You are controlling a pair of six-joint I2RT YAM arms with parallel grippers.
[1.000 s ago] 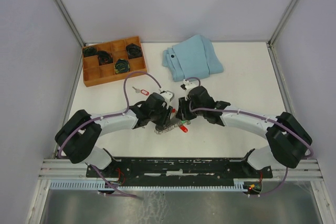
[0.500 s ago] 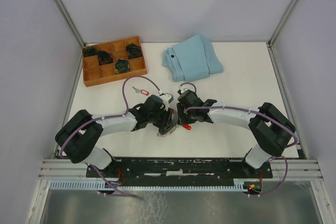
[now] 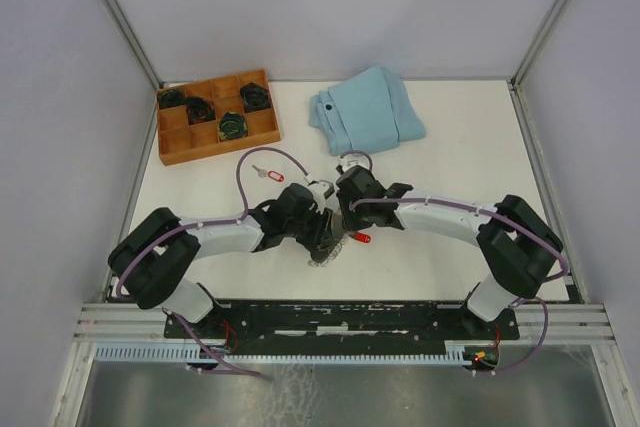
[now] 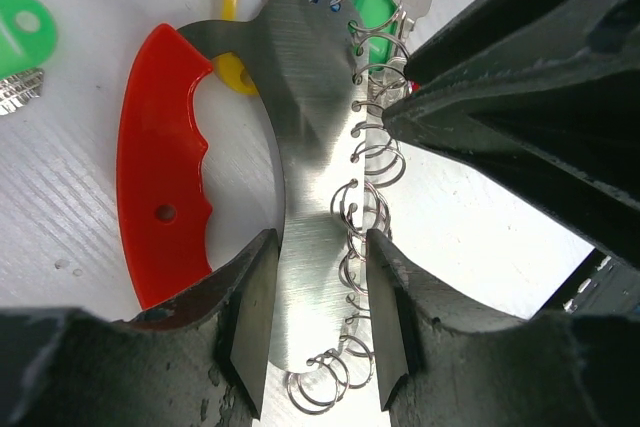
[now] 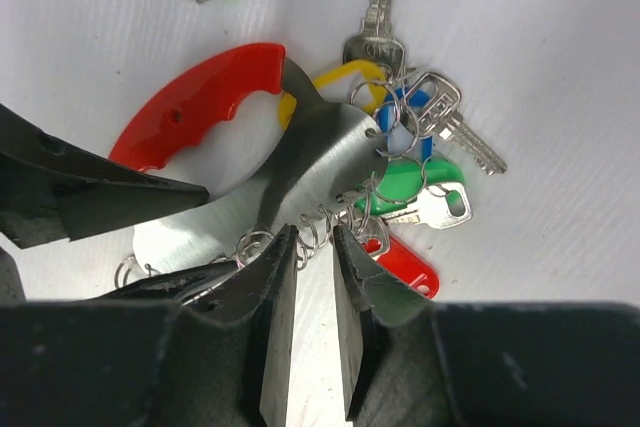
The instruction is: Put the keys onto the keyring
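Your left gripper clamps the keyring by its plate. Your right gripper, jaws narrowly apart at its loops, may snag neighbouring loops, twisting it loose.

Nothing legible in any view: no words, brand marks, numbers or signs. Plain coloured tags on the keys, bare red grip and brushed metal on the keyring. Any stamping on the key heads too small to make out.
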